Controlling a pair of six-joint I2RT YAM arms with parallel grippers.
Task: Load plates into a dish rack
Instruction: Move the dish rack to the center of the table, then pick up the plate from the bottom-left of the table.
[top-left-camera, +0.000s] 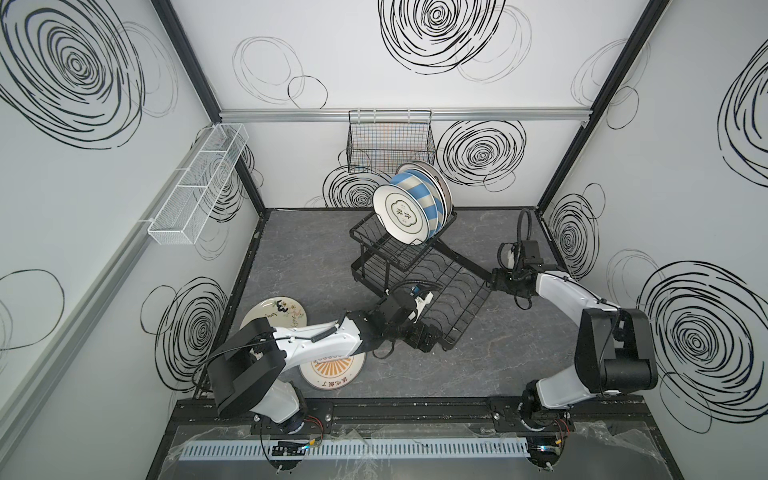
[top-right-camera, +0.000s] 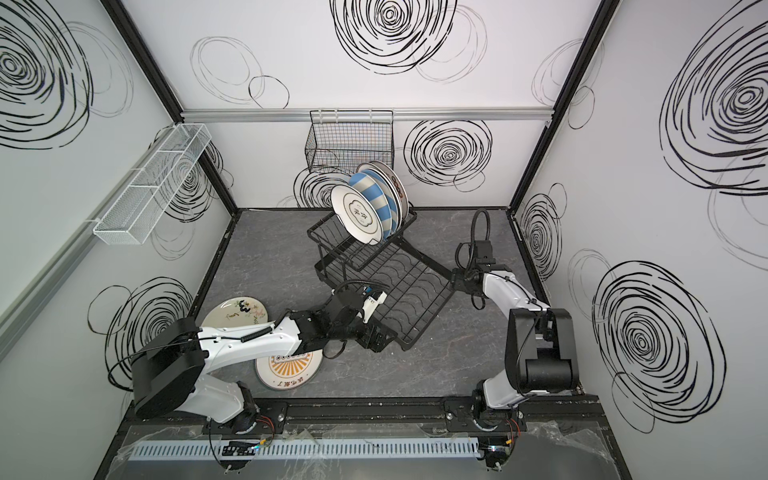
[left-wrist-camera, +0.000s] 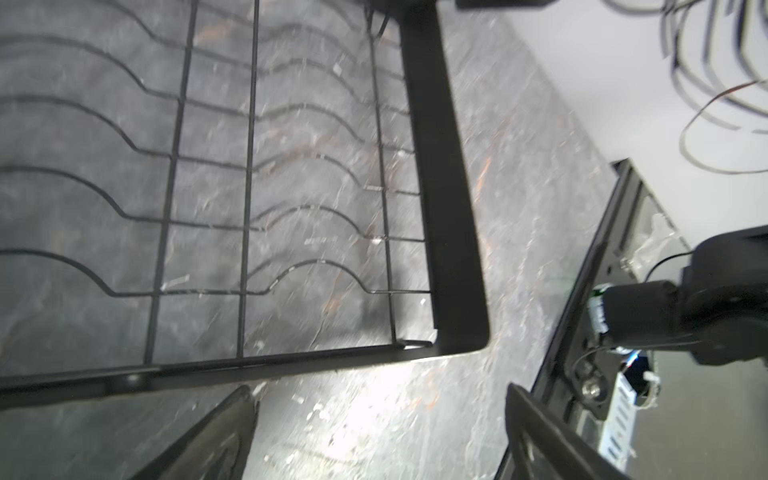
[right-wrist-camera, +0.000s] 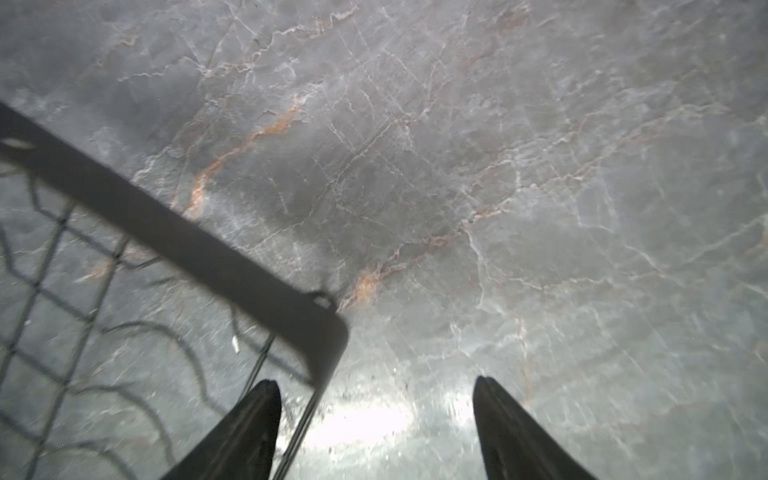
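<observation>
Beside the spread, empty left gripper (left-wrist-camera: 382, 440) and right gripper (right-wrist-camera: 374, 432) sits the rack (left-wrist-camera: 444, 208). Plates (top-left-camera: 332, 372) look heavy, slippery and breakable, so pinch the rim.

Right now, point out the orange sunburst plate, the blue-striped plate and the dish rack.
orange sunburst plate (top-left-camera: 331, 369): a top view, its orange centre.
blue-striped plate (top-left-camera: 419, 193): a top view, its striped surface.
dish rack (left-wrist-camera: 446, 208): left wrist view, lower tray's flat rim.

White walls (top-left-camera: 332, 62) with black scribbled swirls (top-left-camera: 438, 25) enclose a grey marbled floor (top-left-camera: 519, 332).
</observation>
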